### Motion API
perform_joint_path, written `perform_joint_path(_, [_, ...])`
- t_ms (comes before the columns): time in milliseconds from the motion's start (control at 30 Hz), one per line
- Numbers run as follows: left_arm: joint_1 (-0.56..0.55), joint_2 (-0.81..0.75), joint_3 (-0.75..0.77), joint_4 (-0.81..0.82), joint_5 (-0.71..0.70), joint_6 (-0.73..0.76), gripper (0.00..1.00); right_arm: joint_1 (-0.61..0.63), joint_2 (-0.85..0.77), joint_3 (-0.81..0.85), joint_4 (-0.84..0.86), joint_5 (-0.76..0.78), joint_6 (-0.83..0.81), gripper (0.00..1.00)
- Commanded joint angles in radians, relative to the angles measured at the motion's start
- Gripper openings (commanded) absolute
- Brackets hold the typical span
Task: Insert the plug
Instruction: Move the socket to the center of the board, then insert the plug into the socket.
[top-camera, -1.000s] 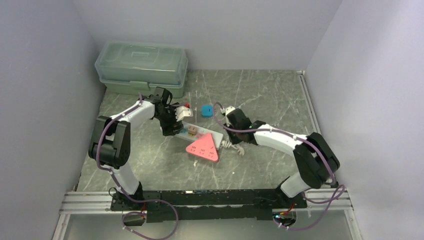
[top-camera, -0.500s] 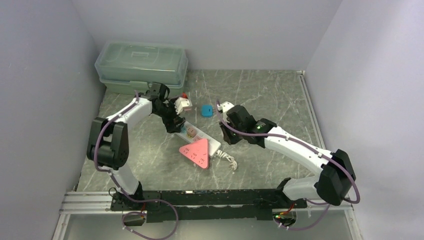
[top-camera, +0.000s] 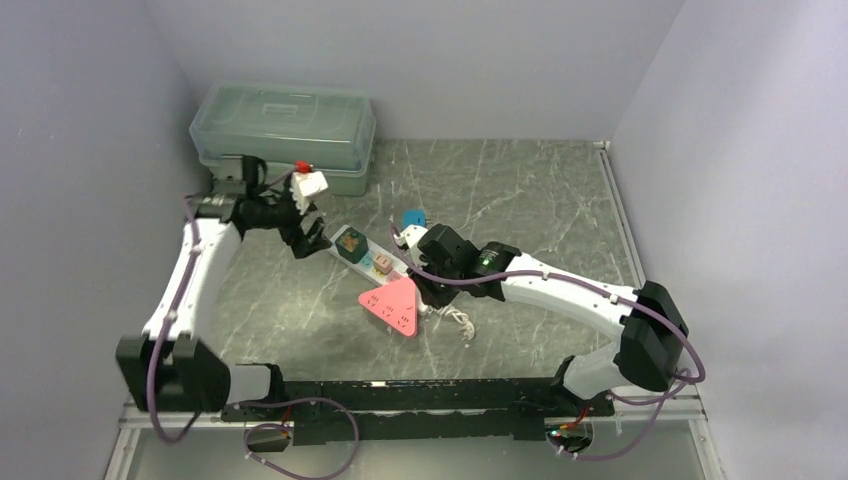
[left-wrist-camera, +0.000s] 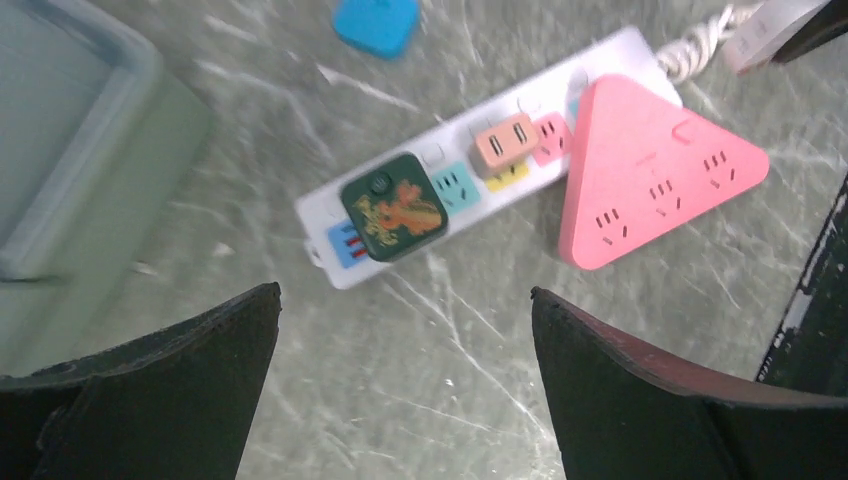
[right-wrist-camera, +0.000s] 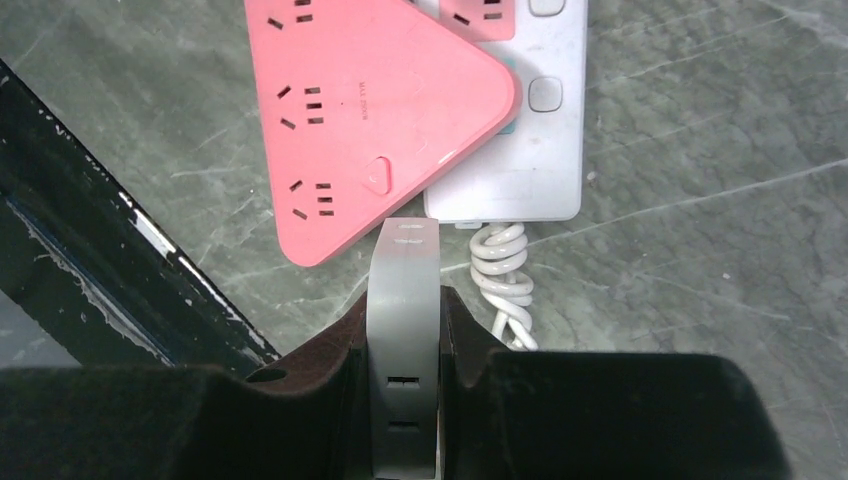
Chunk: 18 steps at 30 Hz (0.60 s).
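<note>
1. Closest to the desk's front edge, the right gripper (right-wrist-camera: 405, 310) has its fingers pressed together on a narrow flat grey bar (right-wrist-camera: 405, 262). The bar's tip is just beside a corner of the pink triangular socket block (right-wrist-camera: 350, 110) and a coiled white cable (right-wrist-camera: 505, 270).
2. The pink block sits on the near end of the long white power strip (right-wrist-camera: 548, 150), which lies slantwise near the middle of the grey marbled desk (top-camera: 520, 190).
3. The dark green square plug (left-wrist-camera: 393, 205), with an orange picture on its face, sits in the strip near its far end, and no finger touches it. A small peach plug (left-wrist-camera: 505, 143) sits between it and the pink block.
4. A small blue square block (left-wrist-camera: 375, 20) lies just beyond the strip.
5. The left gripper (left-wrist-camera: 400, 400) hovers off the strip's far end, fingers spread wide and empty.
6. A translucent green lidded box (top-camera: 285, 130) fills the far-left corner.
</note>
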Motion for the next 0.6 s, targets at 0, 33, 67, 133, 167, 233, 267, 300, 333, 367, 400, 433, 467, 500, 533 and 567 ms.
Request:
perform_joint_path(0, [0.039, -0.202, 0.014, -0.051, 0.187, 0.047, 1.0, 0.013, 0.001, 0.056, -0.015, 0.0, -0.017, 0.0])
perform_joint_path(33, [0.035, -0.222, -0.033, -0.107, 0.263, 0.152, 1.0, 0.015, 0.004, 0.067, -0.023, 0.002, -0.019, 0.0])
perform_joint_path(67, [0.026, -0.237, -0.065, -0.173, 0.333, 0.303, 1.0, 0.016, 0.01, 0.077, -0.032, 0.005, -0.019, 0.0])
perform_joint_path(133, [-0.019, -0.292, -0.167, -0.122, 0.394, 0.398, 1.0, 0.019, 0.019, 0.101, -0.052, 0.014, -0.018, 0.0])
perform_joint_path(167, [-0.048, -0.336, -0.236, -0.064, 0.396, 0.416, 1.0, 0.02, 0.025, 0.111, -0.058, 0.014, -0.016, 0.0])
perform_joint_path(233, [-0.131, -0.452, -0.399, 0.09, 0.334, 0.484, 1.0, 0.028, 0.031, 0.119, -0.059, 0.01, -0.015, 0.0])
perform_joint_path(267, [-0.175, -0.516, -0.484, 0.203, 0.29, 0.483, 1.0, 0.032, 0.035, 0.121, -0.058, 0.012, -0.017, 0.0])
perform_joint_path(300, [-0.237, -0.568, -0.56, 0.286, 0.244, 0.494, 1.0, 0.034, 0.039, 0.125, -0.057, 0.012, -0.02, 0.0])
perform_joint_path(333, [-0.28, -0.596, -0.605, 0.346, 0.199, 0.503, 1.0, 0.037, 0.046, 0.128, -0.057, 0.009, -0.022, 0.0])
perform_joint_path(367, [-0.328, -0.598, -0.625, 0.365, 0.153, 0.522, 1.0, 0.04, 0.051, 0.13, -0.055, 0.005, -0.025, 0.0])
perform_joint_path(400, [-0.372, -0.582, -0.626, 0.361, 0.103, 0.524, 1.0, 0.044, 0.058, 0.132, -0.052, 0.004, -0.025, 0.0])
perform_joint_path(433, [-0.412, -0.553, -0.62, 0.369, 0.05, 0.504, 1.0, 0.047, 0.063, 0.134, -0.049, 0.003, -0.024, 0.0])
perform_joint_path(467, [-0.446, -0.521, -0.612, 0.387, -0.002, 0.476, 1.0, 0.05, 0.068, 0.137, -0.046, 0.004, -0.021, 0.0])
perform_joint_path(500, [-0.466, -0.488, -0.605, 0.402, -0.031, 0.47, 1.0, 0.054, 0.072, 0.139, -0.042, 0.003, -0.019, 0.0])
perform_joint_path(533, [-0.481, -0.476, -0.606, 0.42, -0.05, 0.464, 1.0, 0.058, 0.076, 0.141, -0.038, 0.002, -0.017, 0.0])
perform_joint_path(567, [-0.497, -0.466, -0.619, 0.48, -0.068, 0.444, 1.0, 0.063, 0.08, 0.142, -0.035, 0.003, -0.012, 0.0])
